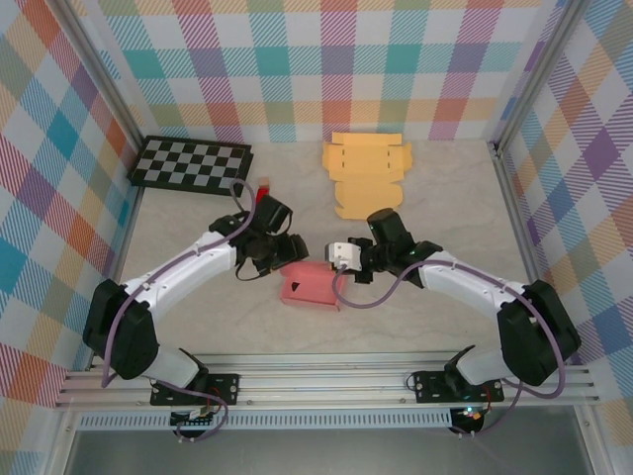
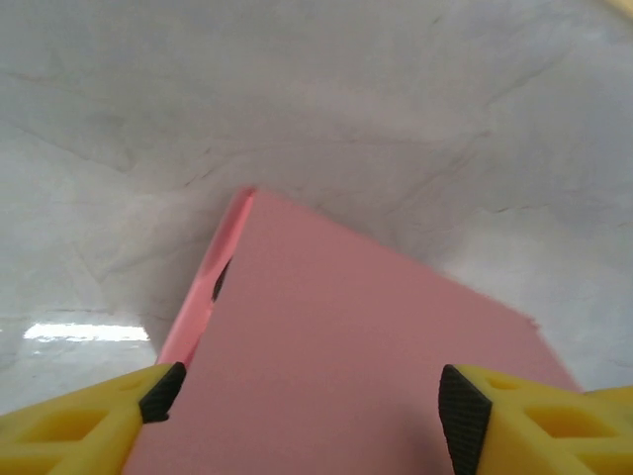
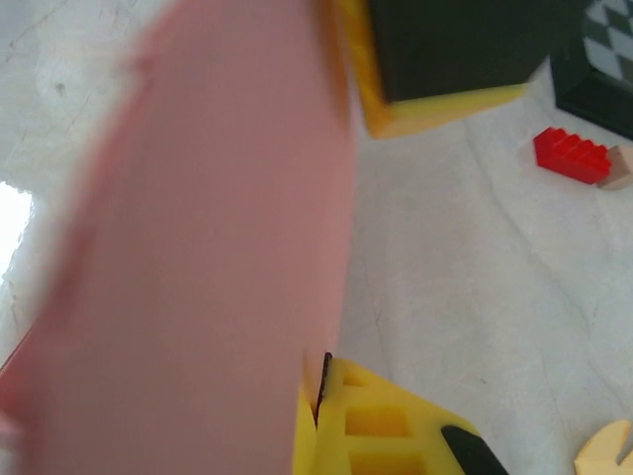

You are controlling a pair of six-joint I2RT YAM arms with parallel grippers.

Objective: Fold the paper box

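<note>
Pink paper box [image 1: 309,285] sits in the middle of the bench [image 1: 198,327], right between my two arms. My left jaws stand open, straddling a flat panel. My right jaws are closed, pinching a wall on its right side, as far as I can judge. It looks like light, thin card that bends easily, creases for good and slides on this smooth top. Best hold is panel edges near the folds, gently.

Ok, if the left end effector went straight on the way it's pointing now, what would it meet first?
The pink paper box: its flat panel sits right ahead of the left end effector, between its spread fingers. Beyond its far corner is bare table. Exact gap is unclear.
</note>
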